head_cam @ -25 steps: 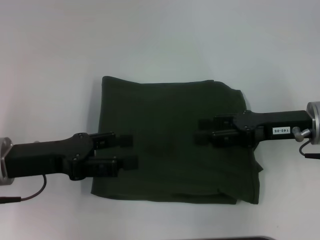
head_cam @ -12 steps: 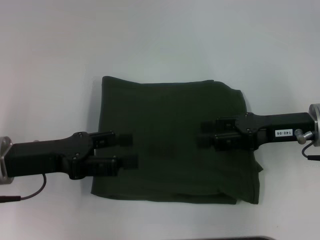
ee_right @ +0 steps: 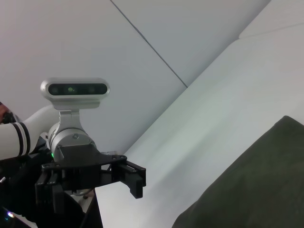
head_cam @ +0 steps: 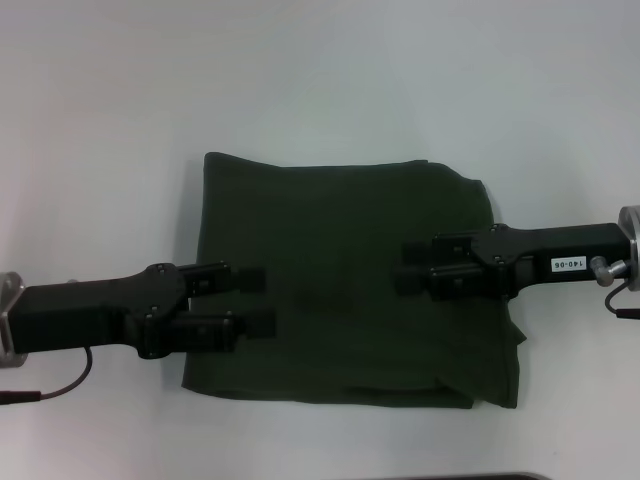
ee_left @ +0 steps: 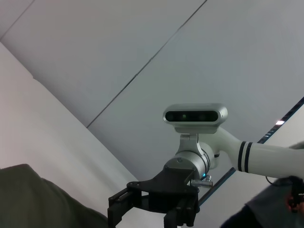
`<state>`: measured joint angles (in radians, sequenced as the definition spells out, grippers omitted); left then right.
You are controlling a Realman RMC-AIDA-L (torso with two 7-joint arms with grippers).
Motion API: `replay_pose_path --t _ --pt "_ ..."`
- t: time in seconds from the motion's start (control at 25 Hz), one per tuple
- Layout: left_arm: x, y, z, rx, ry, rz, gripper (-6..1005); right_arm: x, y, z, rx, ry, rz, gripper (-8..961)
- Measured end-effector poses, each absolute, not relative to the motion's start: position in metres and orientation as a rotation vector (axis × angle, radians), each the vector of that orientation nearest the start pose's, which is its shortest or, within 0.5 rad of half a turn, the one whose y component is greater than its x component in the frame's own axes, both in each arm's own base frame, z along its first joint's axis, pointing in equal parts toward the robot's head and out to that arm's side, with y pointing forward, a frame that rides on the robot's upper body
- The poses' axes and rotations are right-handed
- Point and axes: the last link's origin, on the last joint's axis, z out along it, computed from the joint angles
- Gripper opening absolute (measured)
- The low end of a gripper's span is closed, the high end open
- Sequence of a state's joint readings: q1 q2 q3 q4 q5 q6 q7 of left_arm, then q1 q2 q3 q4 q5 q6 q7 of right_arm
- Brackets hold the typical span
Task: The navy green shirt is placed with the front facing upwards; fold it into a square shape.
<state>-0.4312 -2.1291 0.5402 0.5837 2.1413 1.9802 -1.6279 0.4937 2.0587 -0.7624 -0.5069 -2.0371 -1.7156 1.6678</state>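
Observation:
The navy green shirt (head_cam: pixel 330 215) lies folded into a rough square on the white table (head_cam: pixel 320 80), plain side up; no lettering shows. My left gripper (head_cam: pixel 262 300) reaches in over its left part, open with nothing between the fingers. From the other side my right gripper (head_cam: pixel 400 265) hovers over the right part, also open and empty. A corner of the shirt (ee_left: pixel 28 199) shows in the left wrist view with the right gripper (ee_left: pixel 156 202) farther off. The right wrist view shows the shirt (ee_right: pixel 251 185) and the left gripper (ee_right: pixel 95 173).
A loose layer of cloth (head_cam: pixel 505 370) sticks out at the shirt's near right corner. White table surface surrounds the shirt on all sides. A dark edge (head_cam: pixel 480 477) runs along the near side of the table.
The right gripper has drifted slightly outward and toward the near edge. The left gripper and the shirt have stayed put.

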Motion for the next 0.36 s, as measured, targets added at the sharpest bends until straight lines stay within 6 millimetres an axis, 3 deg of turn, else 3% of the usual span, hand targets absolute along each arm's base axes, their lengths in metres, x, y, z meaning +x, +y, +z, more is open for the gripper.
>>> replay_pose_path --t 0.36 --pt "-0.2633 0.2400 -0.0139 -2.894 -1.231 -1.100 888 0.2713 0.2790 -0.0254 -2.870 1.249 0.795 784"
